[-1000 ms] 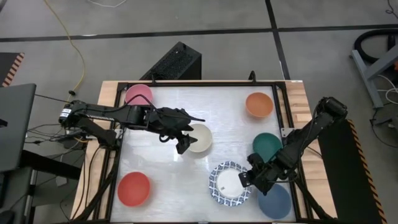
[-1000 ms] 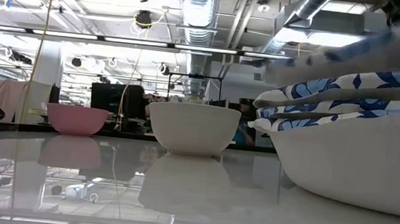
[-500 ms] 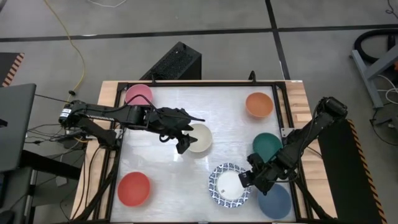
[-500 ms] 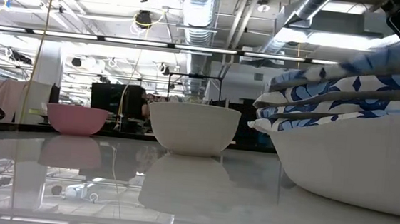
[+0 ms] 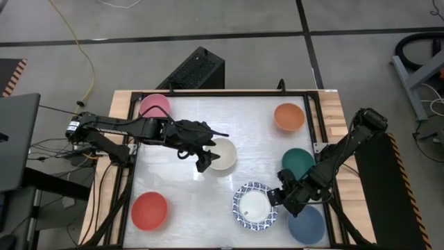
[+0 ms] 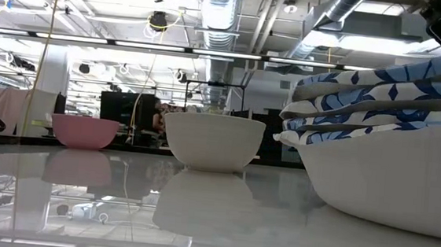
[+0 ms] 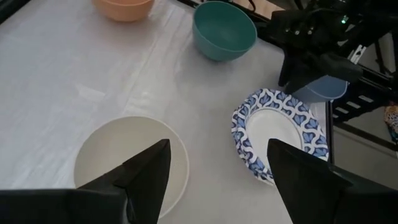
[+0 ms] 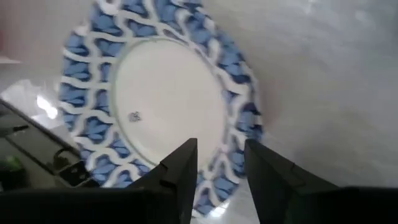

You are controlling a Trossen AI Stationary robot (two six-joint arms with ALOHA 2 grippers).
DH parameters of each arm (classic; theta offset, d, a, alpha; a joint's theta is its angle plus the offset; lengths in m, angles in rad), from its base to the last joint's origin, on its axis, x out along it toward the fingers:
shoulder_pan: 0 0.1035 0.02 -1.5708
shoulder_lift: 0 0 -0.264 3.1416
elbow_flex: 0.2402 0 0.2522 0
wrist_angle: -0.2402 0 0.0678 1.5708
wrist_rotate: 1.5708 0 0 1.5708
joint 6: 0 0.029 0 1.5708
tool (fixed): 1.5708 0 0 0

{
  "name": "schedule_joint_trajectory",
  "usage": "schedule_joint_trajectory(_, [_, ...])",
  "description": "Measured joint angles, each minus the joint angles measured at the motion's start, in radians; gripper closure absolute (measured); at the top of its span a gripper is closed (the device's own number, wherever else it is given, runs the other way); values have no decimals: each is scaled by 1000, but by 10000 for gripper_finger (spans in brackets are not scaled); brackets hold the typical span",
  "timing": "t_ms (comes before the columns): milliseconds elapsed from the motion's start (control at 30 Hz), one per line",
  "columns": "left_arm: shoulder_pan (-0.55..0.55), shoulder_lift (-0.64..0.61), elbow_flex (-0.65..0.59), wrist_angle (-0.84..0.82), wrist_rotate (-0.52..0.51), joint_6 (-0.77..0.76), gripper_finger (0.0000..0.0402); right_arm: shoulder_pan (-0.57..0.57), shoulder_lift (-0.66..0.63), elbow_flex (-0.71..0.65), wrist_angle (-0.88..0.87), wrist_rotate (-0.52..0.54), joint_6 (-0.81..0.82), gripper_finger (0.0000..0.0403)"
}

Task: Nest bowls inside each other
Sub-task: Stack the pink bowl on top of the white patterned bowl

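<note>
White bowls with blue patterned rims sit nested in one stack (image 5: 251, 206) at the near right (image 6: 376, 151). My right gripper (image 8: 219, 149) stands open just over the stack's right rim (image 5: 279, 197), one finger on each side of it. My left gripper (image 5: 203, 165) hangs open, high above the left edge of the cream bowl (image 5: 222, 153) at the table's middle (image 7: 118, 162). Single bowls stand on their bases: pink (image 5: 155, 105) far left, orange (image 5: 288, 117) far right, teal (image 5: 297, 162) right, red (image 5: 149, 210) near left, blue (image 5: 306, 224) near right.
A black frame (image 5: 316, 125) runs round the white table top. The right arm (image 5: 340, 153) reaches in over the right edge, between the teal and blue bowls. A black box (image 5: 198, 69) stands on the floor behind the far edge. Bare table lies between the red bowl and the stack.
The top patterned bowl, tilted above the stack with its right side raised a second ago, has sunk down and now lies nested level with the others. My right gripper has let go of it and stands clear above its rim.
</note>
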Motion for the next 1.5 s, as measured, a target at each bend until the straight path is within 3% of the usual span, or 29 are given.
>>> schedule_joint_trajectory(200, [0,0,0,-2,41,55,145,14,0,0,107,120,-84,266])
schedule_joint_trajectory(700, [28,17,-1,-71,3,74,145,14,0,0,13,190,-87,270])
schedule_joint_trajectory(867, [35,17,-3,-167,-124,111,145,13,0,0,4,207,-106,270])
schedule_joint_trajectory(1233, [270,13,-94,-385,-141,166,145,11,0,0,-30,212,-111,270])
schedule_joint_trajectory(1333, [336,-9,-168,-384,-165,181,145,11,0,0,-31,212,-111,270])
schedule_joint_trajectory(1500, [447,-95,-332,-334,-121,179,145,11,0,0,-37,212,-112,270])
